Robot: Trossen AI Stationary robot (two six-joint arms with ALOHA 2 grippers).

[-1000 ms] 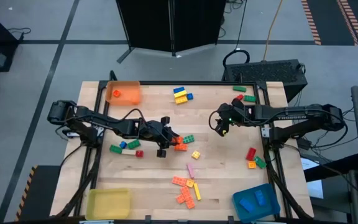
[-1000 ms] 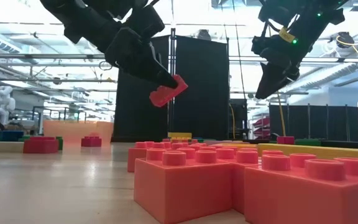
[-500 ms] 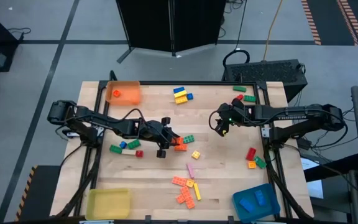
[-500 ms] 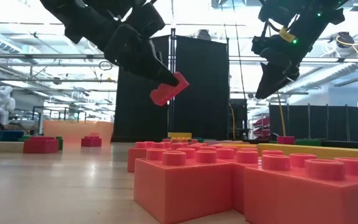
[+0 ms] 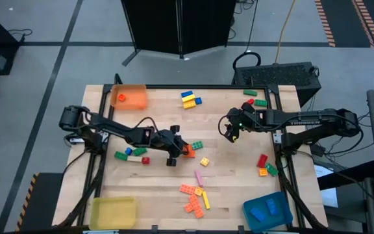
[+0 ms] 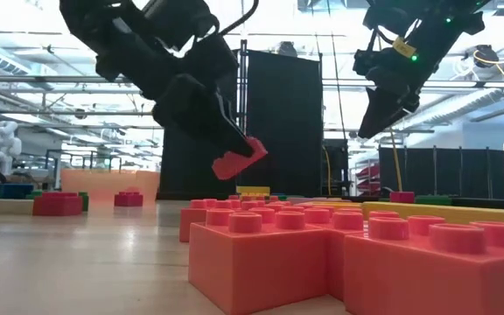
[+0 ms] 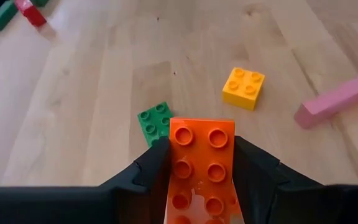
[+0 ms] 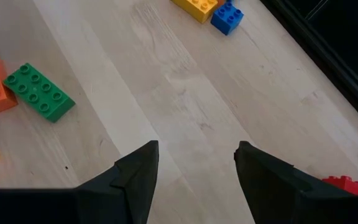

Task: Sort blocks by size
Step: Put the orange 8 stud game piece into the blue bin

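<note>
My left gripper (image 5: pixel 179 149) hangs over the middle of the table, shut on an orange studded block (image 7: pixel 201 162), which the low view shows clear of the table (image 6: pixel 239 157). Under and just ahead of it a small green block (image 7: pixel 154 119) lies on the wood. A yellow square block (image 7: pixel 243 88) and a pink bar (image 7: pixel 342 99) lie beyond. My right gripper (image 5: pixel 231 135) hovers open above bare wood right of centre, with nothing between its fingers (image 8: pixel 194 180). My left gripper pinches the orange block by its two long sides (image 7: pixel 174 165) between its two fingers (image 7: pixel 149 168). The fingers come slanting down from the table's left and lie along the block. Its studded top faces up, its free end juts past the fingertips, and it hangs tilted, clear of the table.
An orange tray (image 5: pixel 129 97) stands far left, a yellow tray (image 5: pixel 113 212) near left, a blue tray (image 5: pixel 267 211) near right. Loose blocks lie in groups: yellow and blue (image 5: pixel 189 99) at the far edge, orange (image 5: pixel 193 198) near the front, others (image 5: pixel 265 166) at right, (image 5: pixel 132 154) at left.
My left gripper has sunk toward the table with the orange block still held between its fingers; the block stays tilted and clear of the wood. My right gripper has kept still.
</note>
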